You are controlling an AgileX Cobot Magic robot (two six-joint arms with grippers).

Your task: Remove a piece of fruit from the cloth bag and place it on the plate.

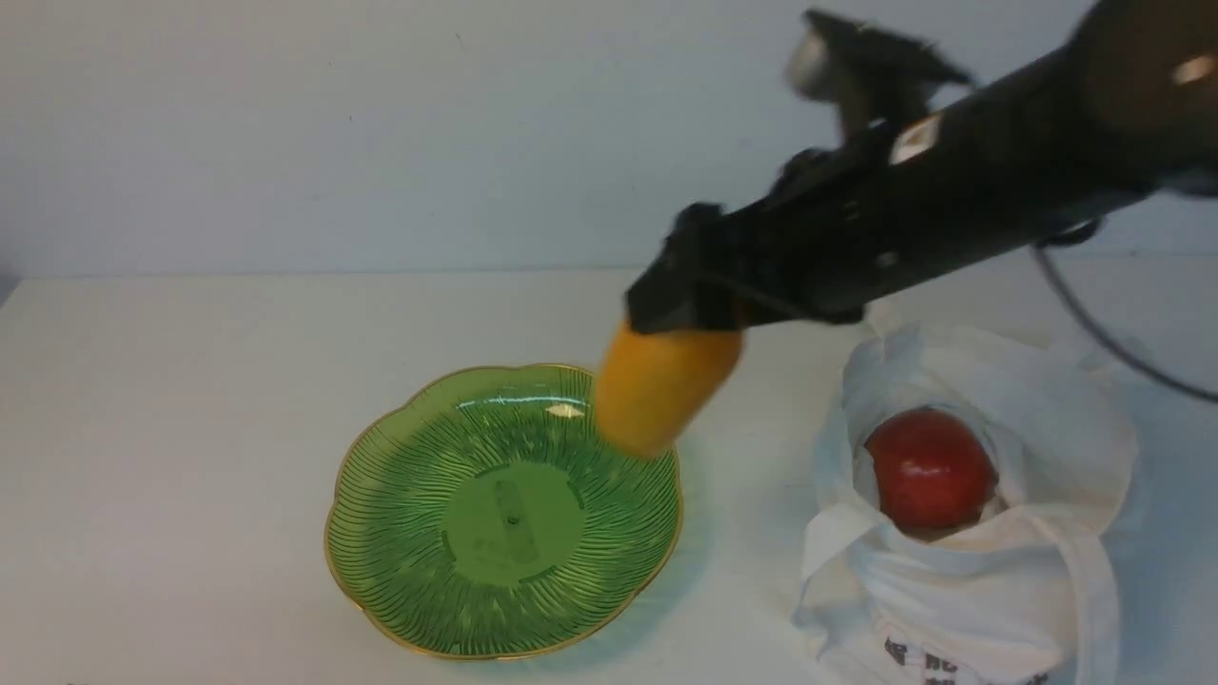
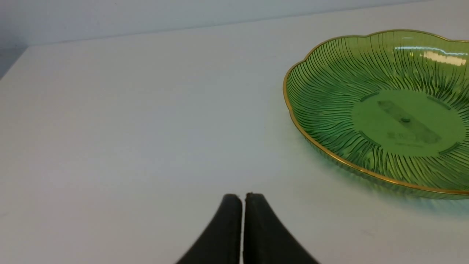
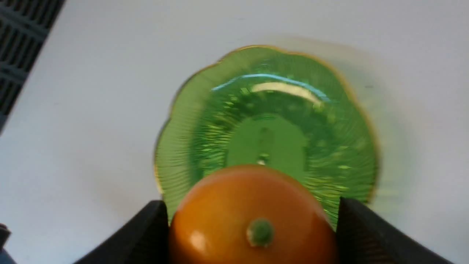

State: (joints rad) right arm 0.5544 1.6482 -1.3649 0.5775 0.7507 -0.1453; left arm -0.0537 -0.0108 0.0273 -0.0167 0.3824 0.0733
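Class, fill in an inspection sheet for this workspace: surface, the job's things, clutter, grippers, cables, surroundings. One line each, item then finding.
Surface: plain white table, no spills seen.
Job's things: mango held in the air near the plate's right rim, not yet set down; green plate holds nothing; cloth bag open on the table, right of the plate.
Clutter: one red fruit lying inside the bag.
Grippers: right gripper, jaws shut on the mango; left gripper, jaws shut, empty.
Cables: one dark cable trailing above the bag.
Surroundings: pale wall behind; dark slatted grille past the table edge.
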